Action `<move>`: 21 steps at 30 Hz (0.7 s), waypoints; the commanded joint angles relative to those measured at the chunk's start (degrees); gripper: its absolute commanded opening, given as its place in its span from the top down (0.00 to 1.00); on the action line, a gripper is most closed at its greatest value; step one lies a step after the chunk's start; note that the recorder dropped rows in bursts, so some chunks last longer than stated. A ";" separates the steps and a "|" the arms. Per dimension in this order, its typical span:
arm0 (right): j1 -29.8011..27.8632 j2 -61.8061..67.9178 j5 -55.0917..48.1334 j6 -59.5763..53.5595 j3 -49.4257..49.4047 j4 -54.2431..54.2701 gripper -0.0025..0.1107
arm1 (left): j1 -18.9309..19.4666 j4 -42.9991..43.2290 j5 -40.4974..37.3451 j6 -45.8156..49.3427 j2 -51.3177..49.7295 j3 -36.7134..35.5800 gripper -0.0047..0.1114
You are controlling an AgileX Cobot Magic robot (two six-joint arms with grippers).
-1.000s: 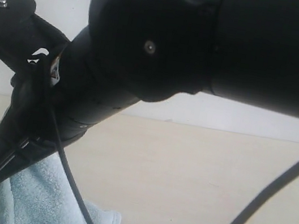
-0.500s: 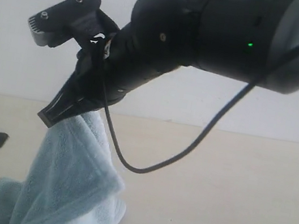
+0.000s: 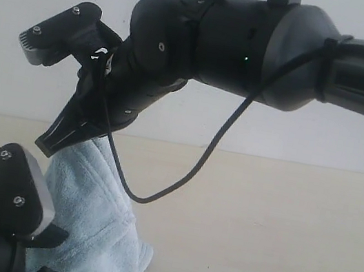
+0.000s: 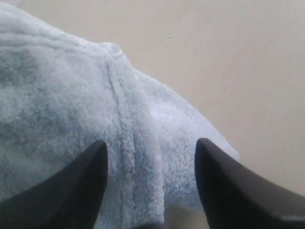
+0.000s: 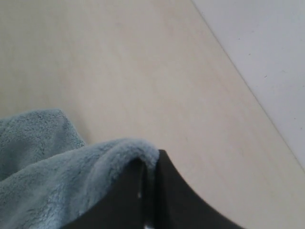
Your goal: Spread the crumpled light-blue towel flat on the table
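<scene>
The light-blue towel hangs in a crumpled drape from my right gripper, which reaches across to the left and is shut on a top fold of it. The towel's lower part rests bunched on the beige table. My left gripper is low at the front left beside the towel. In the left wrist view its dark fingers stand wide apart over the towel, with a hemmed ridge between them and nothing gripped.
A white wall meets the table along its far edge. A black cable loops down from the right arm above the table. Bare tabletop stretches to the right of the towel.
The right gripper moved across the table, keeping the towel in a tall drape. The left gripper came into view at the lower left and opened its fingers.
</scene>
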State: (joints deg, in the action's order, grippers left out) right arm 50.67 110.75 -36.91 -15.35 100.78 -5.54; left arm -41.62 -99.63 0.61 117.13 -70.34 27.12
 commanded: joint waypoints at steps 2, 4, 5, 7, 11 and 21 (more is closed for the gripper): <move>-0.46 -0.22 0.35 -0.66 0.48 0.25 0.97 | -0.37 -0.32 4.24 -0.50 -7.01 4.65 0.50; -0.46 -0.22 0.35 -0.87 0.48 0.51 0.97 | -0.37 -0.32 4.29 -0.49 -10.05 5.72 0.50; -0.46 -0.22 0.22 -0.87 0.48 0.48 0.97 | -0.37 -0.32 4.86 -0.49 -11.11 6.05 0.50; -0.46 -0.22 -0.21 -0.87 0.48 0.48 0.97 | -0.37 -0.32 8.89 -1.13 -13.62 7.38 0.54; -0.46 -0.22 -0.96 -1.30 0.48 0.48 0.97 | -0.37 -0.32 12.88 -1.82 -13.87 8.22 0.83; -0.46 -0.82 -4.42 -1.68 0.48 0.48 0.97 | -0.37 -0.32 12.52 -3.12 -10.11 8.22 0.92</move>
State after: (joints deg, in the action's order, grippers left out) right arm 50.27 110.78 -37.39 -15.38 101.40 -3.14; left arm -42.00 -99.00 12.03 116.03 -82.86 34.86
